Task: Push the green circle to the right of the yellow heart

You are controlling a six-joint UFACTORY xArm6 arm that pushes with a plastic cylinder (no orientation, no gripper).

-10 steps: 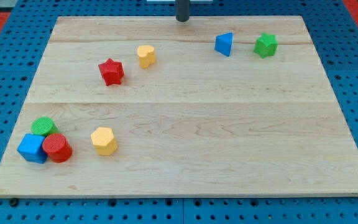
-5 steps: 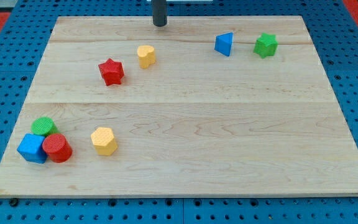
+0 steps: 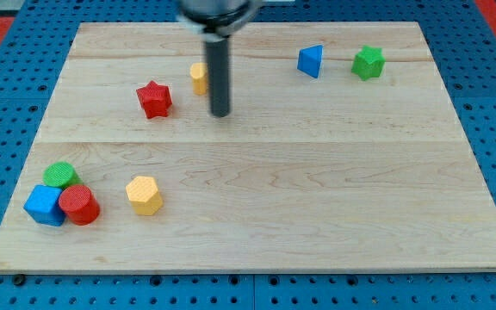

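Observation:
The green circle (image 3: 58,175) sits at the view's lower left, touching a red circle (image 3: 79,205) and a blue cube (image 3: 44,205). The yellow heart (image 3: 198,77) lies in the upper middle of the board, partly hidden behind my rod. My tip (image 3: 220,113) is moving over the board just below and to the right of the yellow heart, far from the green circle. A red star (image 3: 154,99) lies to the left of the heart.
A yellow hexagon (image 3: 145,195) lies right of the lower-left cluster. A blue triangle (image 3: 311,60) and a green star (image 3: 368,62) sit at the upper right. The wooden board (image 3: 317,207) lies on a blue pegboard.
My rod has moved from the board's top edge leftward and then down the view, and its tip now is beside the yellow heart. No block has moved.

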